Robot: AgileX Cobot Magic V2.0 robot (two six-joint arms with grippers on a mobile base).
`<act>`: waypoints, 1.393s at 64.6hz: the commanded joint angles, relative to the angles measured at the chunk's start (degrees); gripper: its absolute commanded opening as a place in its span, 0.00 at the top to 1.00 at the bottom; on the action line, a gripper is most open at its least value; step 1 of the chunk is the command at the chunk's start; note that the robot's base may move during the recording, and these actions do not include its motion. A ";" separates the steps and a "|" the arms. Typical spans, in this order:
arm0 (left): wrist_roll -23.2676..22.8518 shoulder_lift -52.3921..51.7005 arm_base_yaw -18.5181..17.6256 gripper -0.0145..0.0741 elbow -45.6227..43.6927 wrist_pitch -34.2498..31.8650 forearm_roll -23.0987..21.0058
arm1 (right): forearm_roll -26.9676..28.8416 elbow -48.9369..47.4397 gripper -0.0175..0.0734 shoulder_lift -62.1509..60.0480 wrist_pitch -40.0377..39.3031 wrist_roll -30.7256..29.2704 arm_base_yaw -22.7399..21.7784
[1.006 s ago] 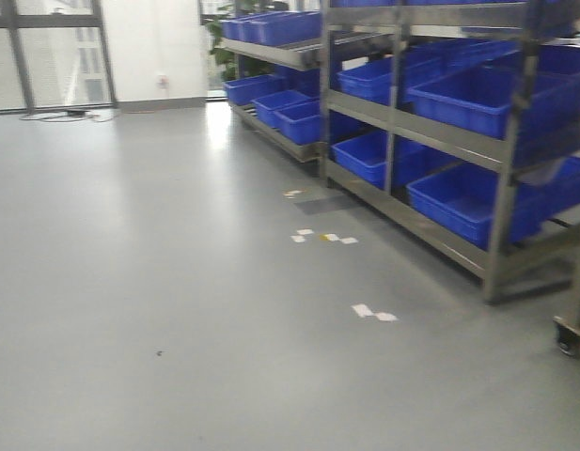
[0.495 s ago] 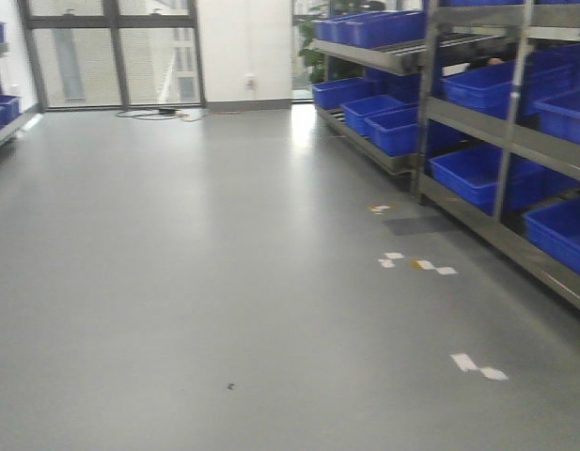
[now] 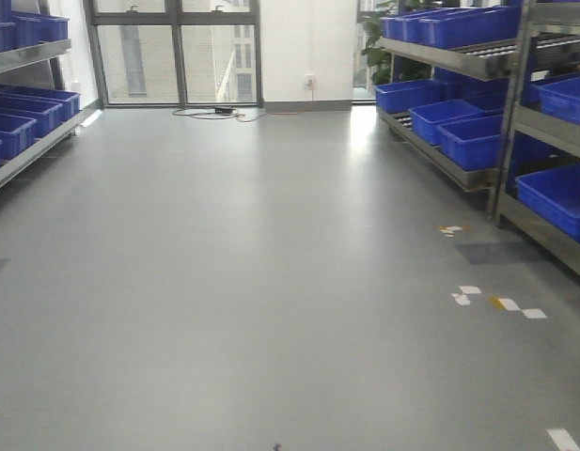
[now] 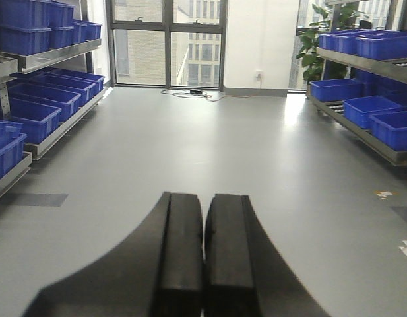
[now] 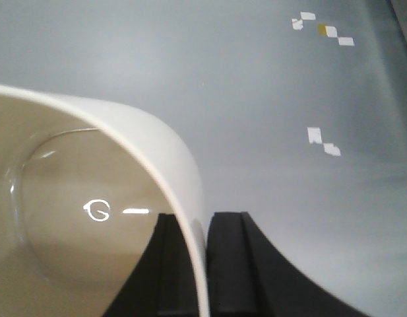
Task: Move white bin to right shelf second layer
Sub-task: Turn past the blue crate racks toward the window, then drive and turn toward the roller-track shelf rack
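Right wrist view — right gripper (image 5: 203, 228) pinching white bin (image 5: 91, 211) wall (between 2 fingers), left gripper (image 4: 204, 205) closed, empty.

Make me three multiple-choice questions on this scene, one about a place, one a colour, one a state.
1. Where is the white bin?
A. on the floor
B. pinched in the right end effector
C. on a rack

2. The crates are:
A. red
B. blue
C. green

3. The left end effector is:
A. wide open
B. holding a crate
C. shut, empty

Answers: B, its wall sits between the fingers in the right wrist view; B, every crate in view is blue; C, its fingers meet with nothing between.
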 commanded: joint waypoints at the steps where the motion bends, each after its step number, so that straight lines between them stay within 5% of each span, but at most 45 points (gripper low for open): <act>1: -0.30 -0.84 0.06 0.74 1.56 -4.77 -0.30 | 0.28 -1.64 0.72 0.13 -4.44 -0.25 -0.19; 90: -0.30 -0.84 0.06 0.74 1.56 -4.77 -0.30 | 0.28 -1.64 0.72 0.13 -4.44 -0.25 -0.19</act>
